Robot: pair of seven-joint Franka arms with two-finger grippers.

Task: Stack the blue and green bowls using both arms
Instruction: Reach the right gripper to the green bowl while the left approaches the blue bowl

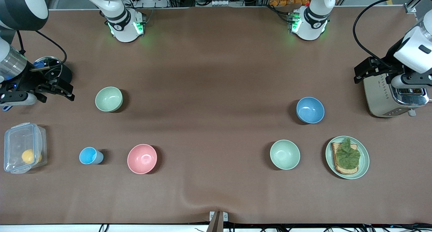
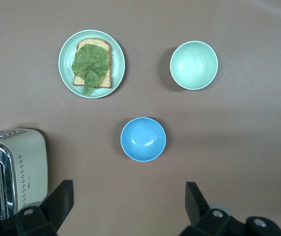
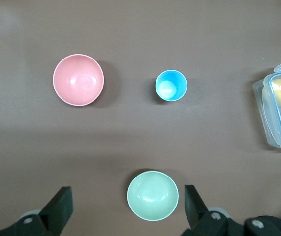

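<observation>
The blue bowl (image 1: 310, 109) sits upright toward the left arm's end of the table; it also shows in the left wrist view (image 2: 143, 139). The sage-green bowl (image 1: 108, 99) sits upright toward the right arm's end; it also shows in the right wrist view (image 3: 152, 195). My left gripper (image 1: 361, 71) is open and empty, up in the air beside the toaster, in the left wrist view (image 2: 129, 189) apart from the blue bowl. My right gripper (image 1: 67, 88) is open and empty, up in the air, in the right wrist view (image 3: 126, 192) with the green bowl between its fingers' lines far below.
A mintier green bowl (image 1: 285, 154) and a green plate (image 1: 363, 164) with toast and lettuce lie nearer the front camera than the blue bowl. A pink bowl (image 1: 142, 158), a small blue cup (image 1: 89, 155) and a clear box (image 1: 23, 152) lie nearer than the sage bowl. A toaster (image 1: 388, 98) stands at the left arm's end.
</observation>
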